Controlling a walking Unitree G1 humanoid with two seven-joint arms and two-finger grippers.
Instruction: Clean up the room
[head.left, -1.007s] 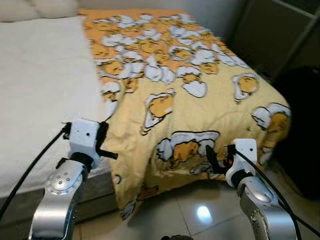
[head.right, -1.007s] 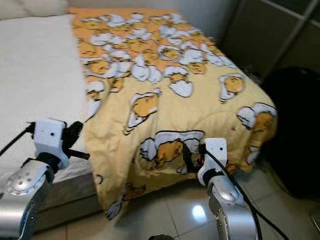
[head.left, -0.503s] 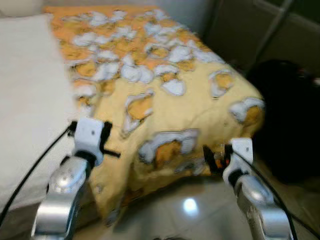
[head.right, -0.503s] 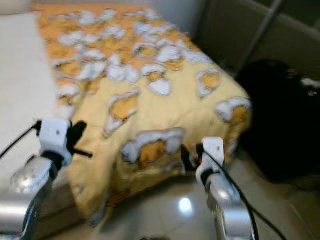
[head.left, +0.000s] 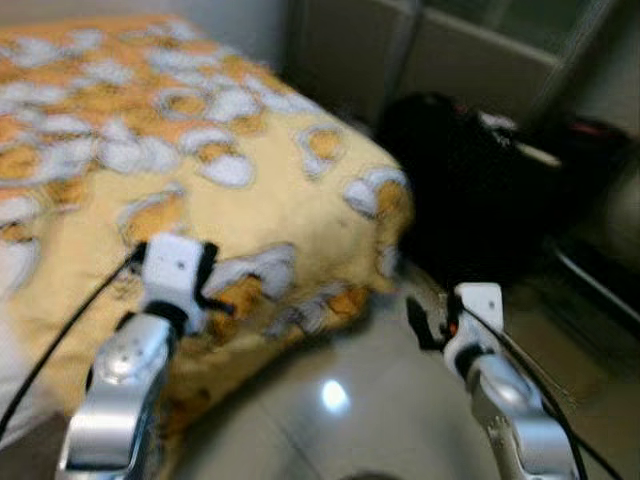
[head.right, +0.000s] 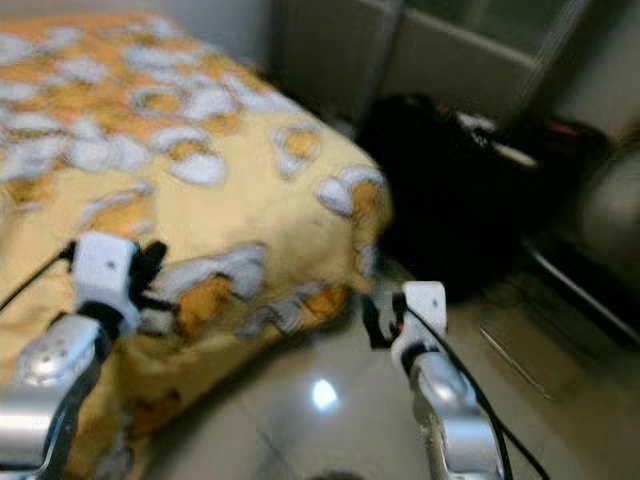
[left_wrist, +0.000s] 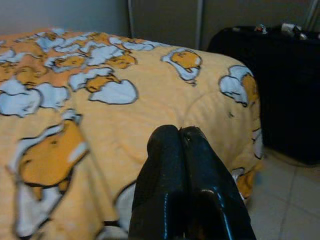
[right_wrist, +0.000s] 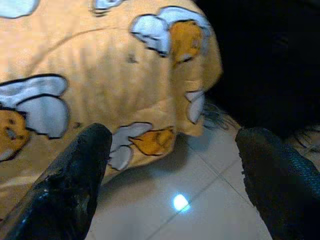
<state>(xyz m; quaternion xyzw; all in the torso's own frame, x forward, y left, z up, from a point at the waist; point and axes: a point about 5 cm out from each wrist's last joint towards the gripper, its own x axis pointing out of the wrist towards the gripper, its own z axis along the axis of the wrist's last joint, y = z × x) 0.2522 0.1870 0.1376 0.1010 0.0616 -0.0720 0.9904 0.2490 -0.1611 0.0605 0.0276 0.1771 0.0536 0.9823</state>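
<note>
My left gripper is pinched empty above the blanket; right gripper gapes wide (blurred view), risking snagging its corner.

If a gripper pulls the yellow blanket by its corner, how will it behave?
The blanket probably is floppy: it drapes over the bed corner and hangs in folds toward the floor. It looks like thin, smooth fleece, so likely light. The hanging part may drag on the tiles.

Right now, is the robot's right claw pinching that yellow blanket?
No, the right gripper is open, its fingers spread above the floor tiles, apart from the yellow blanket.
</note>
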